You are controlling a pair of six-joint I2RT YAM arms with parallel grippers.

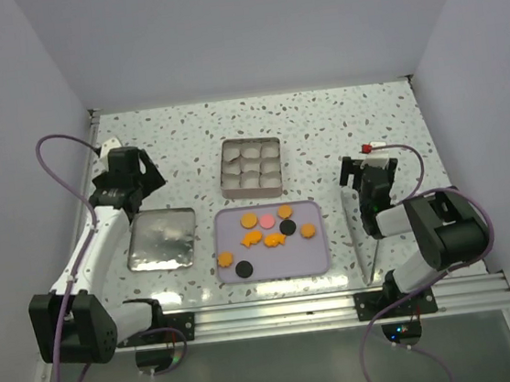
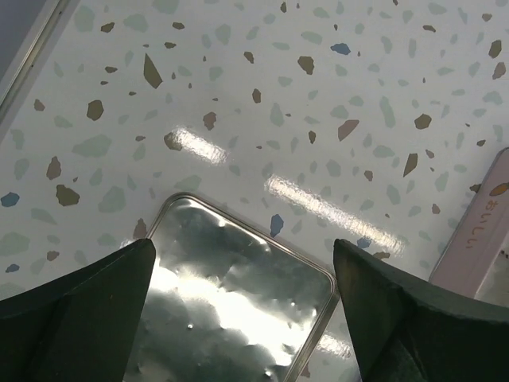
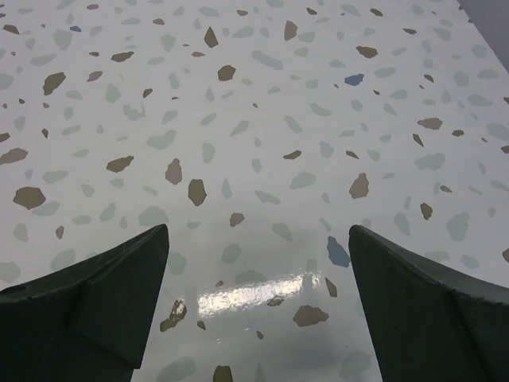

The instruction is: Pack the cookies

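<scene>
Cookies (image 1: 267,231) lying flat on lavender tray (image 1: 314,260) at table centre, nearest the arm bases, none packed yet. Slightly farther out, left gripper (image 1: 132,203) hangs wide open and empty over metal lid (image 1: 161,239) and right gripper (image 1: 362,174) likewise over speckled table (image 1: 321,119); the cookies lie inboard of both, the right judged closer. Beyond stands tin (image 1: 224,171), compartments apparently vacant; neither wrist view shows a cookie, only the tin's side on the left's.

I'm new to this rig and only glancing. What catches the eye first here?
The lavender tray at front centre, strewn with orange, pink and black cookies. Just behind it stands a square metal tin with nine white compartments, seemingly empty; a shiny metal square lies left of the tray.
</scene>
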